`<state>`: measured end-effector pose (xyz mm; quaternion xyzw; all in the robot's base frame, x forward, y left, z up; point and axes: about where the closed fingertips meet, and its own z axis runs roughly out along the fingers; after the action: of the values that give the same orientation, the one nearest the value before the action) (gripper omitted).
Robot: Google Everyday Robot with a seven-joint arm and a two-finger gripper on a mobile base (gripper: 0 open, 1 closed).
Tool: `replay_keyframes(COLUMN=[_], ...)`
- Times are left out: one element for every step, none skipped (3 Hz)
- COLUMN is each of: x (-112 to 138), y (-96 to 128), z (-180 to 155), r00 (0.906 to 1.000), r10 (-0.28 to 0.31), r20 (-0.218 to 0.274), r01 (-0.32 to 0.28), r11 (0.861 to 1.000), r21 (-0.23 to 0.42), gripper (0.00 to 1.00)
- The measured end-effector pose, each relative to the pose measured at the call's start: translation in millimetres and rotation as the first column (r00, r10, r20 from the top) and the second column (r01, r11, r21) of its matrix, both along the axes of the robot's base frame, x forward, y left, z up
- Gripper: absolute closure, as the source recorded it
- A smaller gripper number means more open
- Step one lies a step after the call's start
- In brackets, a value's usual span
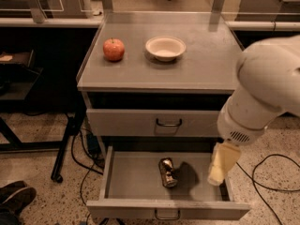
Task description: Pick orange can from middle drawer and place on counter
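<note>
Orange can [168, 172] lies on its side in the open middle drawer [136, 179], bottom centre. Gripper [222, 167], lower right, hangs nearby; its state cannot be told. Risk: a glancing touch could roll the can away.

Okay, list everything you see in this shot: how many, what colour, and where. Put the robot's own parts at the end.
orange can: one, shiny golden-orange, lying in the open middle drawer
middle drawer: one, light grey, pulled open below the shut drawer
upper drawer: one, light grey, shut
counter: one, matte grey, cabinet top
apple: one, red, on the counter's left part
bowl: one, cream, on the counter right of the apple
shoes: two, dark, bottom left corner
arm: one, white, right side
gripper: one, pale yellow, over the drawer's right end, apart from the can
</note>
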<state>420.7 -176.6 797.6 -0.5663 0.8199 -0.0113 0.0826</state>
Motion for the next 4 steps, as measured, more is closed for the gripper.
replay_keyframes(x=[-5,-9,-9,-10], y=[11,16,16,21], z=[-65,-115,-120,-138], r00=[0.9925,0.9788,0.9765,0.9744], r10=[-0.084,-0.129,-0.135,-0.136], r20=[-0.089,-0.159,-0.168,-0.179], r01=[0.084,0.133,0.139,0.143], r11=[0.996,0.991,0.99,0.989], r21=[0.007,0.013,0.014,0.026], gripper=[0.0,0.0,0.0,0.0])
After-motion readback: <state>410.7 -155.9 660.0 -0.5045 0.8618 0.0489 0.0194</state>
